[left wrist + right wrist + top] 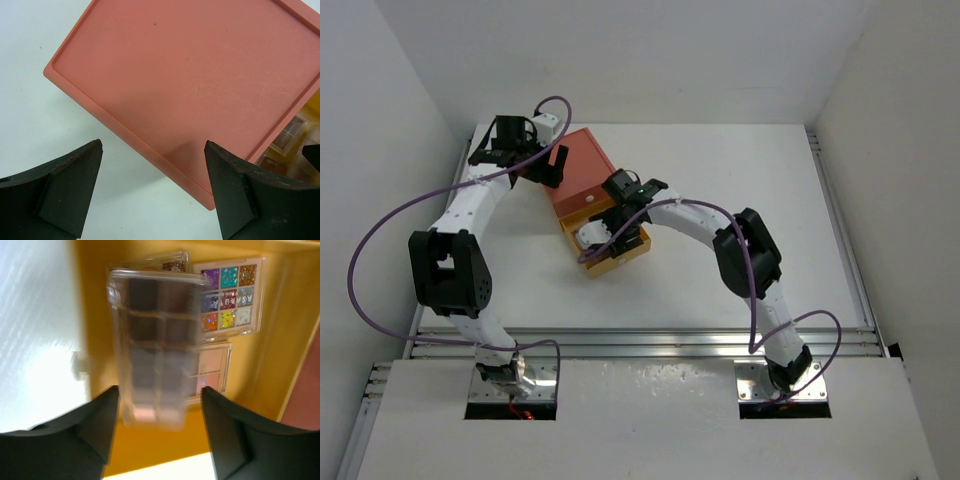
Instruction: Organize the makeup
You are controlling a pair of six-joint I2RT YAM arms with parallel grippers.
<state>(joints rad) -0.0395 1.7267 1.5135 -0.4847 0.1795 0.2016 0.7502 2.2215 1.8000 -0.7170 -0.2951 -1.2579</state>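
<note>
Salmon box lid (pixel 200 75): fills the left wrist view (plain, no writing); left gripper (pixel 154 148) hovers over its edge, jaws spread wide, holding nothing
Yellow drawer (pixel 250 405): stands pulled out toward the arms in the overhead view; the right wrist view shows its contents best
Multicoloured palette (pixel 227 295): flat in the drawer; letters across its middle row, seemingly "ASARU"
Pink palette (pixel 214 367): just beside it, partly covered
Brown palette (pixel 152 345): blurred, clear-cased, its end between the right gripper (pixel 160 388) fingers — gripped or loose, cannot tell
</note>
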